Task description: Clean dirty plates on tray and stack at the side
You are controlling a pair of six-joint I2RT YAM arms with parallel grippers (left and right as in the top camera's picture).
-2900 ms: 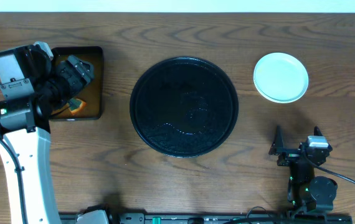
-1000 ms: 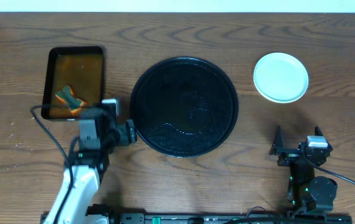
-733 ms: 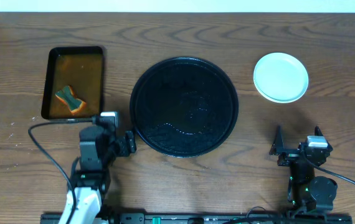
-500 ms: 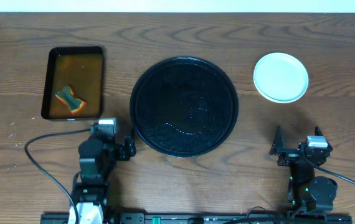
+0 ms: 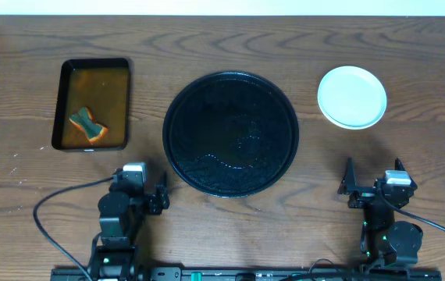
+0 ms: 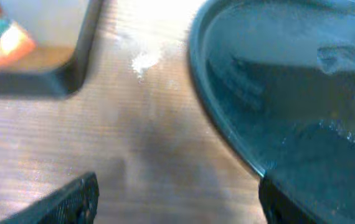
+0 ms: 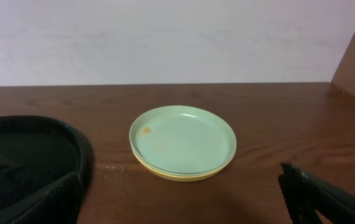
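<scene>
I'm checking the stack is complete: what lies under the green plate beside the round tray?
Under the green plate only the rim of a yellow plate shows, along the near edge. The rest is covered, so a further plate between them cannot be ruled out.

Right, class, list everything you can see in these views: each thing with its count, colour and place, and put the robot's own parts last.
table: one, brown wood, under everything
round tray: one, glossy black, centre of the table, nothing on it
plates: one stack, mint on top with a yellow edge beneath, right of the round tray; number in the stack unclear
spot: one, orange-brown, on the top plate
rectangular tray: one, black, holds orange-brown liquid, left of the round tray
sponge: one, orange and teal, in that liquid
wall: pale, behind the table
left hand: one, black, open, empty, near edge
right hand: one, black, open, empty, near edge
</scene>
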